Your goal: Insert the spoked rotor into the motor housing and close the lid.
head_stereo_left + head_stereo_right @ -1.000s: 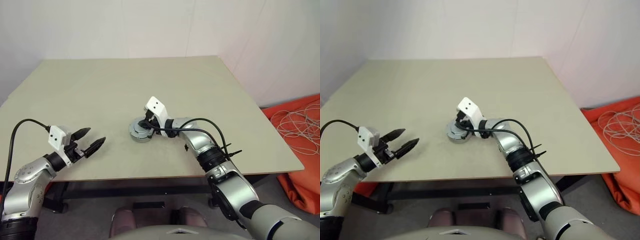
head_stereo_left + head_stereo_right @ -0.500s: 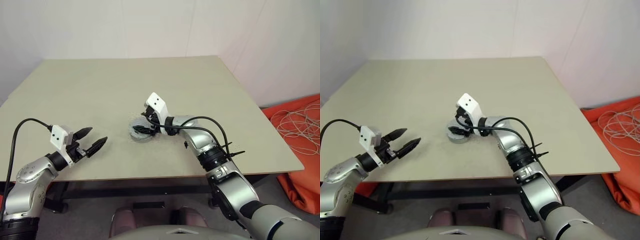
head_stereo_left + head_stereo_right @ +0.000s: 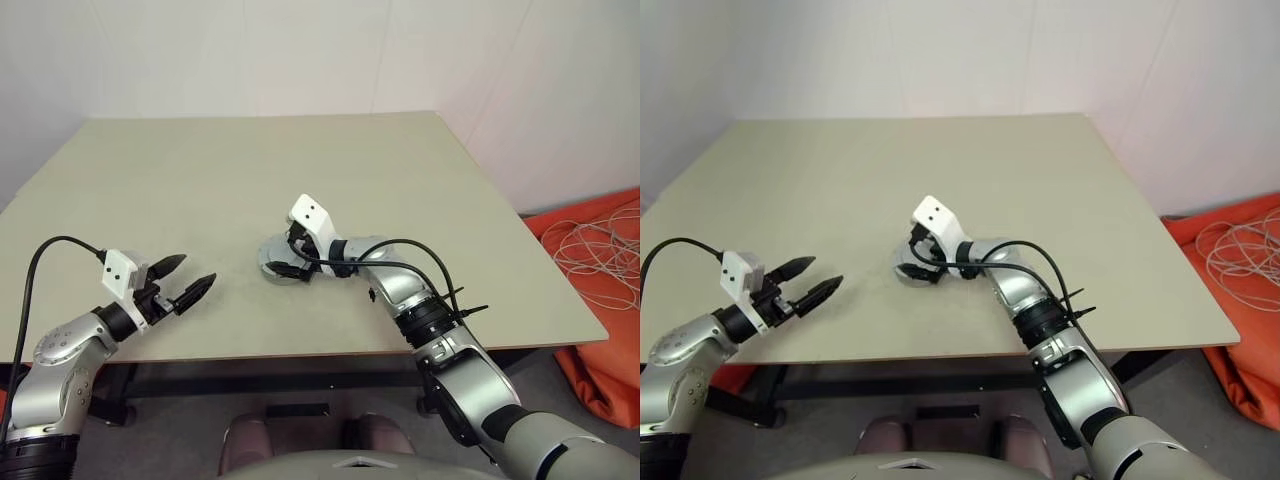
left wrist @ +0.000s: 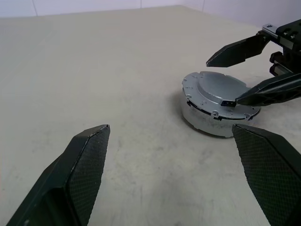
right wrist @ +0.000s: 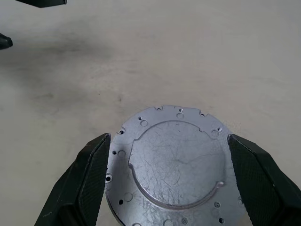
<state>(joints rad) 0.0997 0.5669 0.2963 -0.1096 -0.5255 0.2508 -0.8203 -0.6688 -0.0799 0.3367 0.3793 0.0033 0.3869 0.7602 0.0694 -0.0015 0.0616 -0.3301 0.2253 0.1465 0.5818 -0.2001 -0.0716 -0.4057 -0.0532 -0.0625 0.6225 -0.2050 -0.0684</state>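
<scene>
Two black, cross-hatched fingers of the left gripper stand spread apart over the matte beige table. Mid-table sits the round silver motor housing, capped by the scratched plain-grey lid; the right gripper straddles it, jaws parted, gripping nothing.

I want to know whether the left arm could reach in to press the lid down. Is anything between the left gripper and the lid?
Nothing lies on the table between the left gripper and the lid. The right gripper, open, straddles the lid from the far side, its fingers flanking the rim.
</scene>
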